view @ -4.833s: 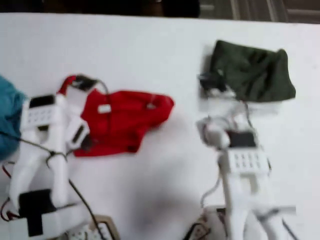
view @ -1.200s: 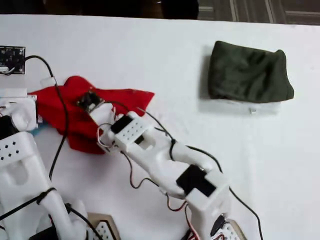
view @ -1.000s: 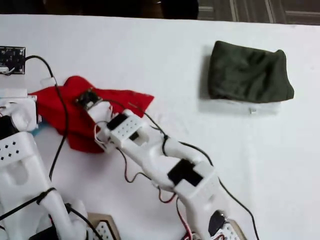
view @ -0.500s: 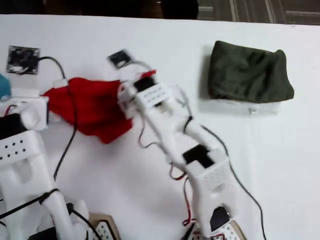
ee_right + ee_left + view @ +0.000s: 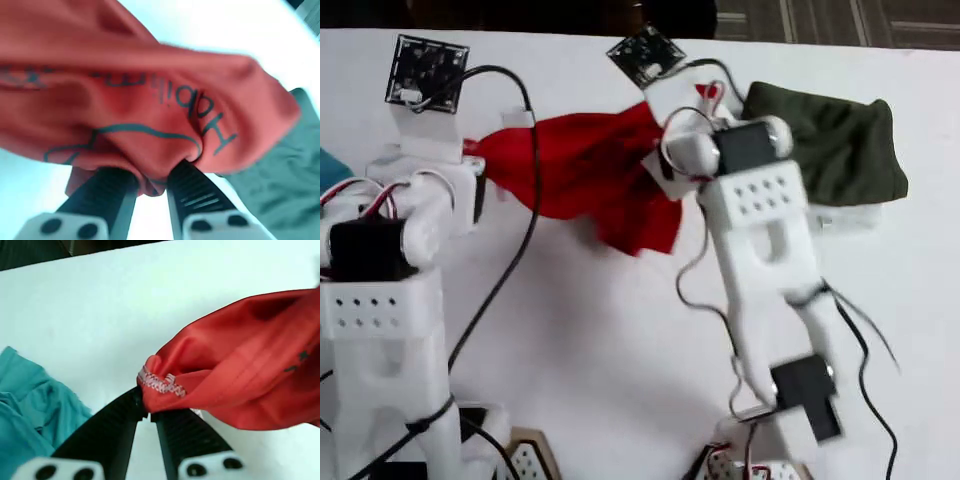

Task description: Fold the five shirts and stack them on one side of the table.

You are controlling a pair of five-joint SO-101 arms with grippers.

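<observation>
- Red shirt (image 5: 585,180) was strung between the two arms near the table's (image 5: 620,350) far edge. It sagged in the middle and was not yet folded.
- Left gripper (image 5: 148,410) was clamped on a stitched hem at one end of the red shirt, with the fabric bunched between its black fingers.
- Right gripper (image 5: 152,182) was pinched shut on a gathered fold at the other end, just beside the green shirt (image 5: 840,150).
- The green shirt lay as a compact folded block toward the far right corner and was judged done. It probably marks the start of the stack.
- A teal shirt (image 5: 30,405) lay crumpled at the left edge, unfolded.
- Progress was judged early: one shirt folded, one in hand, the rest to do.
- The red cloth looked thin and smooth, with dark lettering printed on it.
</observation>
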